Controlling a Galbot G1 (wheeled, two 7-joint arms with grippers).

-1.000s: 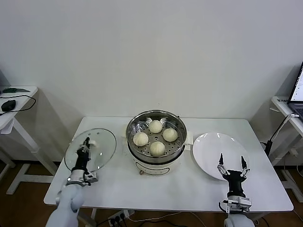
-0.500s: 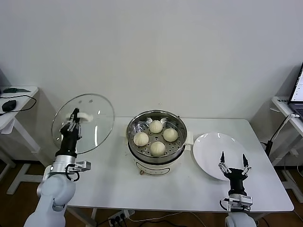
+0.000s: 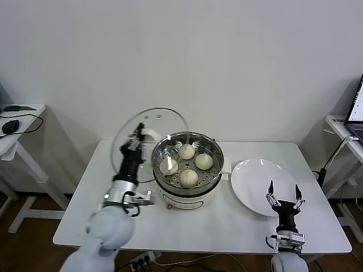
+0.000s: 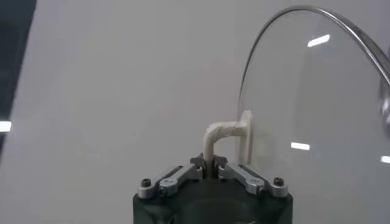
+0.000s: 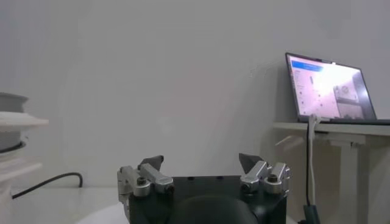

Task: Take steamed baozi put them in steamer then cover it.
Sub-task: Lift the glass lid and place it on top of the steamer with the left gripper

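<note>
The steel steamer (image 3: 211, 148) stands mid-table on its white base, with several cream baozi (image 3: 187, 151) on the perforated tray inside. My left gripper (image 3: 138, 139) (image 4: 208, 168) is shut on the cream handle (image 4: 226, 134) of the glass cover (image 3: 148, 141) (image 4: 317, 115). The cover hangs tilted almost on edge in the air, just left of the steamer and overlapping its left rim. My right gripper (image 3: 283, 192) (image 5: 202, 161) stands open and about level near the table's front right, with nothing between its fingers.
An empty white plate (image 3: 258, 180) lies right of the steamer. A side desk with a mouse (image 3: 10, 126) stands at far left. Another desk with a laptop (image 5: 332, 88) is at far right. The white table (image 3: 221, 226) has bare surface at the front.
My left gripper lifted the cover off the table's left side, raised it and carried it rightward to the steamer's left rim. The right gripper barely shifted.
</note>
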